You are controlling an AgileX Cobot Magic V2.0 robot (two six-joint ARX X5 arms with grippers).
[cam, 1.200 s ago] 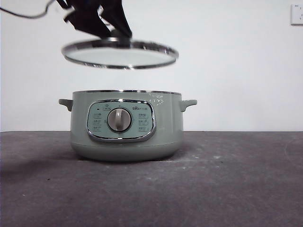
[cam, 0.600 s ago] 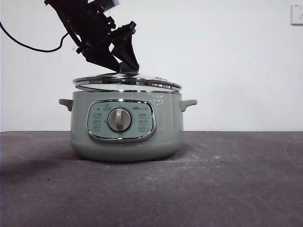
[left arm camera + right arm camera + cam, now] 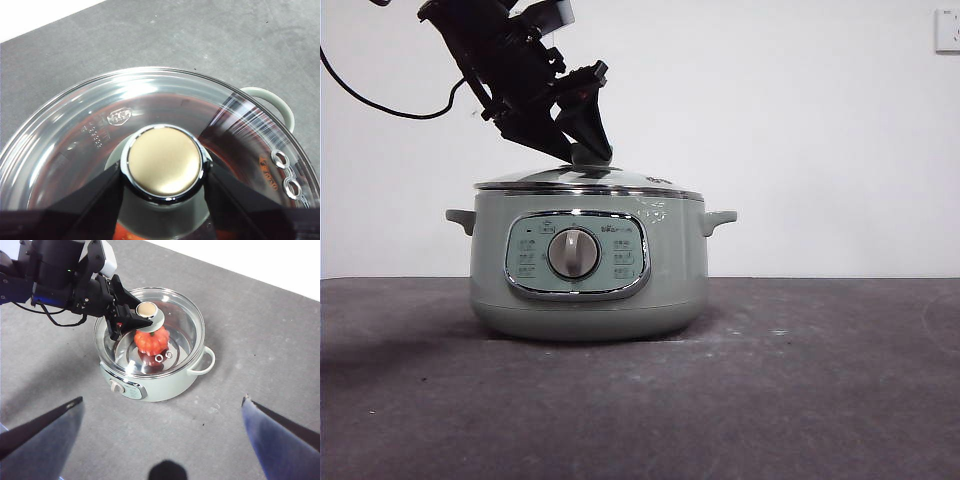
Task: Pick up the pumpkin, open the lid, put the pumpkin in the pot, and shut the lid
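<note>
The pale green pot (image 3: 585, 290) stands on the dark table. The glass lid (image 3: 588, 180) sits level on its rim. My left gripper (image 3: 585, 150) comes down from the upper left and is shut on the lid's knob (image 3: 164, 166), one jaw on each side. The orange pumpkin (image 3: 151, 342) lies inside the pot and shows through the glass in the right wrist view. The left wrist view shows only an orange glow under the lid (image 3: 150, 100). My right gripper (image 3: 162, 405) is open and empty, high above the table in front of the pot (image 3: 150, 385).
The pot's side handle (image 3: 275, 100) sticks out past the lid's rim. A white wall stands behind the table, with a socket (image 3: 947, 30) at the upper right. A black cable (image 3: 380, 105) hangs from the left arm.
The left gripper has lowered the lid from well above the pot onto its rim. The pot has not moved.
</note>
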